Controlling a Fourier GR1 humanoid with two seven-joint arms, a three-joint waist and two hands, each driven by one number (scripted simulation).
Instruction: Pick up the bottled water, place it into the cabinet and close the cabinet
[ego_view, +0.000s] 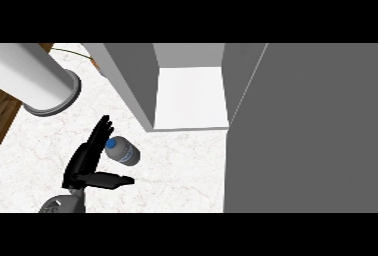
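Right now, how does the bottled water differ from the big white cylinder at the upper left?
The bottled water is small, grey-bodied with a blue cap; the white cylinder is far larger, opaque and plain white with a grey rim. The bottle stands beside the left robot hand, whose fingers are straight, in front of the open cabinet; the cylinder lies away from the hand, near the counter's left edge. Both are round-bodied and on the marble counter.
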